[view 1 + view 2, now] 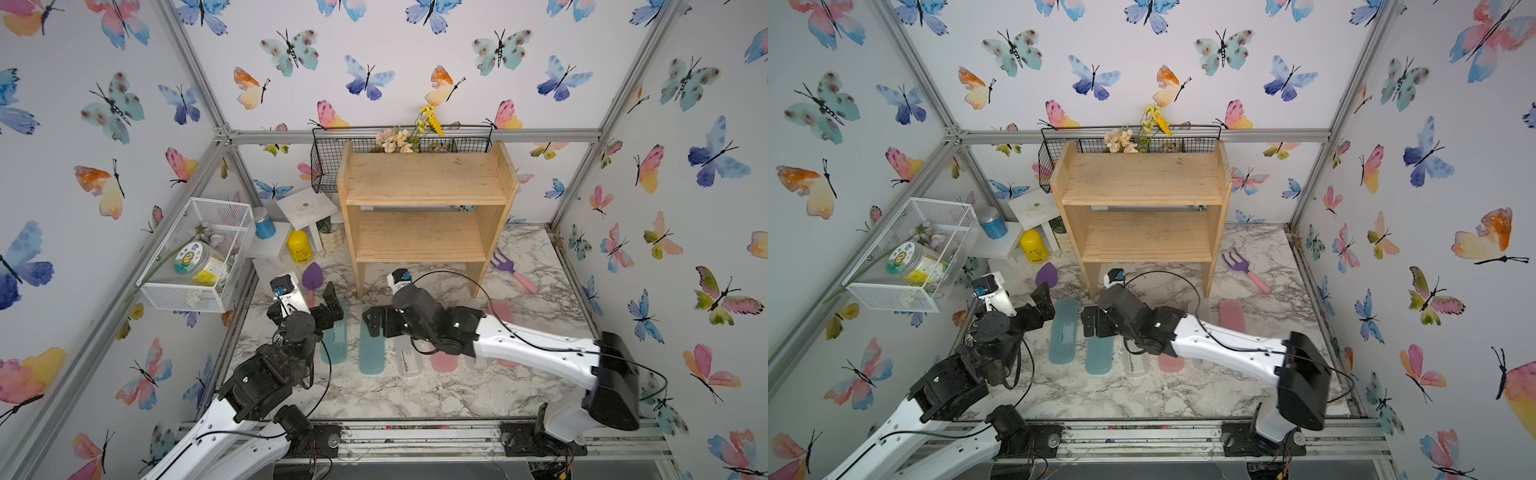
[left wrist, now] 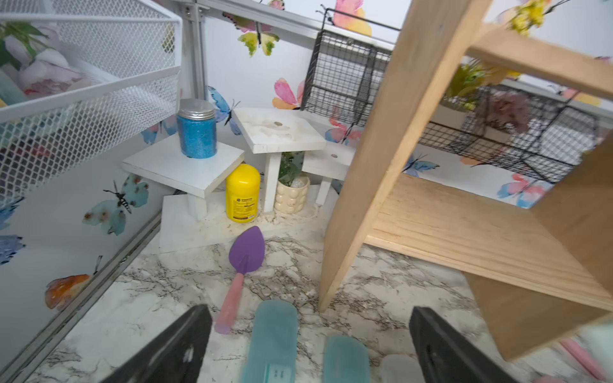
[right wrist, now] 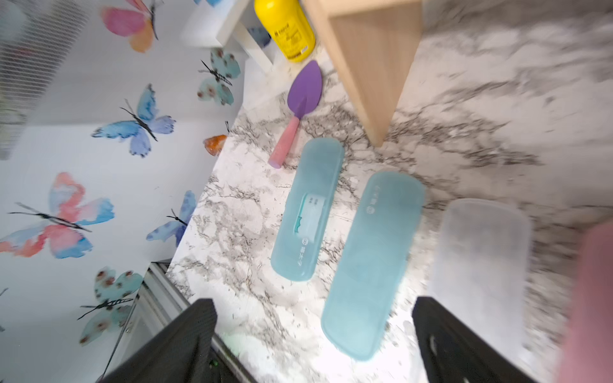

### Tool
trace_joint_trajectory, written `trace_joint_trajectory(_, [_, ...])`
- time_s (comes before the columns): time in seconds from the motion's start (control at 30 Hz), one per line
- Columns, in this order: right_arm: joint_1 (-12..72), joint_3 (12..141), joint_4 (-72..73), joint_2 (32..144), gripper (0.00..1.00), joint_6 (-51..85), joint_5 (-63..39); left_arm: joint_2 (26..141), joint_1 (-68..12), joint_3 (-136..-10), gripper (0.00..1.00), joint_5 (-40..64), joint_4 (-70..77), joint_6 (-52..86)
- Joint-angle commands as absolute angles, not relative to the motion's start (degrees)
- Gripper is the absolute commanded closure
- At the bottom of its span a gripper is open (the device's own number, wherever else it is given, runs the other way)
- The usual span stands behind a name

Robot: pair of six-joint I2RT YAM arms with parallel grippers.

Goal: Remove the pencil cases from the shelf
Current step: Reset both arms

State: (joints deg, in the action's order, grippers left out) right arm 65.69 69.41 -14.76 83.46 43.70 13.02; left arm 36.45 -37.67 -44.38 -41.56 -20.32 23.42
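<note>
On veined marble [image 1: 415,395], translucent round-ended pencil cases [image 1: 371,353], grainy pine shelf [image 1: 424,178], both end effectors [image 1: 334,305] [image 1: 371,324] released.

Pencil cases [image 1: 371,353] lie on table [image 1: 415,399] before shelf [image 1: 424,178].

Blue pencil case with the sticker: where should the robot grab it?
Pinch the teal pencil case across its middle, straight down from above, one jaw on each long side. It lies flat on the marble table, long and narrow; its rounded ends would likely slip.
</note>
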Motion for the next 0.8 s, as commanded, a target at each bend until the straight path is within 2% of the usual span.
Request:
trace_joint_trajectory(0.0, [65.52,61.09,-20.83,73.30,0.01,39.07,25.87,39.09,-20.69,-39.40,0.01,-21.55,-11.47,23.41])
trace_joint_trajectory(0.03, [65.35,58.52,-22.88,69.07,0.01,38.49,29.92,40.01,-14.98,-37.60,0.01,-16.73,-9.13,23.44])
trace_joint_trajectory(0.1, [62.70,54.34,-25.58,61.78,0.01,36.87,34.53,42.20,-7.95,-34.83,0.01,-13.61,-4.80,21.17])
trace_joint_trajectory(0.2, [51.39,48.56,-25.14,52.92,0.01,31.18,33.91,45.29,-3.78,-30.85,0.01,-14.42,3.74,15.61])
trace_joint_trajectory(0.3, [38.31,43.93,-20.43,48.54,0.01,23.63,30.99,48.31,-2.37,-26.81,0.01,-14.93,12.66,12.43])
trace_joint_trajectory(0.37, [30.94,42.09,-17.32,48.91,0.01,20.57,28.95,51.25,-2.35,-23.35,0.01,-16.32,20.83,9.46])
trace_joint_trajectory(0.5, [16.04,39.49,-9.91,56.01,0.01,18.01,17.28,59.54,-2.30,-18.46,0.01,-16.74,34.73,5.11])
trace_joint_trajectory(0.6, [9.99,38.74,-2.93,60.77,0.01,16.36,16.11,64.19,-2.02,-14.61,0.01,-15.40,45.04,4.92])
trace_joint_trajectory(0.77, [5.54,32.35,16.45,65.75,0.01,8.93,15.55,70.65,-1.91,-8.68,0.01,-12.38,59.82,4.20])
